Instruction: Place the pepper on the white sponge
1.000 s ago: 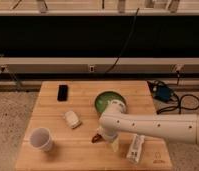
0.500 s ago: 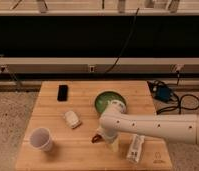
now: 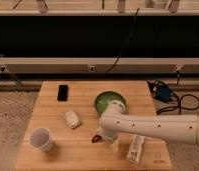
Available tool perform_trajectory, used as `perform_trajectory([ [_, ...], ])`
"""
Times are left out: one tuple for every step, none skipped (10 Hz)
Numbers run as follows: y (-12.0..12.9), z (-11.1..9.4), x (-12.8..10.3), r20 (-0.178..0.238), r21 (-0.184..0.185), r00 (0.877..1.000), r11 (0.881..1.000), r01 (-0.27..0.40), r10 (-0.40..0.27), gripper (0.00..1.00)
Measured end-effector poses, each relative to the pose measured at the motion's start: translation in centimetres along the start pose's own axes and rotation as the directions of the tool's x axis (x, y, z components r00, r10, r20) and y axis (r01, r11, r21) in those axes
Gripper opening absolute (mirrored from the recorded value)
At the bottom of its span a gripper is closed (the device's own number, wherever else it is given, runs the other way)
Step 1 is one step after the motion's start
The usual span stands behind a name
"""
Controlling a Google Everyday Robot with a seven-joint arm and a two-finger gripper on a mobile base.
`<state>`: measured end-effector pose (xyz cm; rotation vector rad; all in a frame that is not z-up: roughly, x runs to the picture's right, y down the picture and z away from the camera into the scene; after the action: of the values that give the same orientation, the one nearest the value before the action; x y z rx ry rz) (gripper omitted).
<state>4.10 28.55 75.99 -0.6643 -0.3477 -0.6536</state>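
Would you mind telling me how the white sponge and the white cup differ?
The white sponge is a flat rectangular block; the white cup is round, taller and hollow. On the wooden table, the sponge lies near the middle, the cup near a front corner. Both are pale; the hand is by the pepper.

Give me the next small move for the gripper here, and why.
Probably ease the gripper over the pepper and close the fingers: it sits right beside the pepper, fingers open, nothing held, and the pepper lies on the table, apart from the white sponge.
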Motion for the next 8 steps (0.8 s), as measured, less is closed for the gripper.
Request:
perform_trajectory([
  [-0.01, 0.0, -0.05, 0.001, 0.001, 1.0, 1.0, 0.001, -0.001, 0.8],
  [0.01, 0.0, -0.07, 0.002, 0.001, 1.0, 1.0, 0.001, -0.001, 0.8],
  [0.06, -0.01, -0.11, 0.003, 0.0, 1.0, 1.0, 0.003, -0.003, 0.8],
  [0.08, -0.03, -0.13, 0.004, 0.001, 1.0, 1.0, 0.003, -0.003, 0.8],
  [0.13, -0.03, -0.13, 0.005, 0.001, 1.0, 1.0, 0.003, -0.003, 0.8],
  [0.12, -0.02, -0.18, 0.006, 0.001, 1.0, 1.0, 0.004, -0.004, 0.8],
  [0.15, -0.01, -0.2, 0.006, 0.001, 1.0, 1.0, 0.005, -0.005, 0.8],
  [0.18, -0.02, -0.23, 0.007, 0.002, 1.0, 1.0, 0.005, -0.005, 0.8],
])
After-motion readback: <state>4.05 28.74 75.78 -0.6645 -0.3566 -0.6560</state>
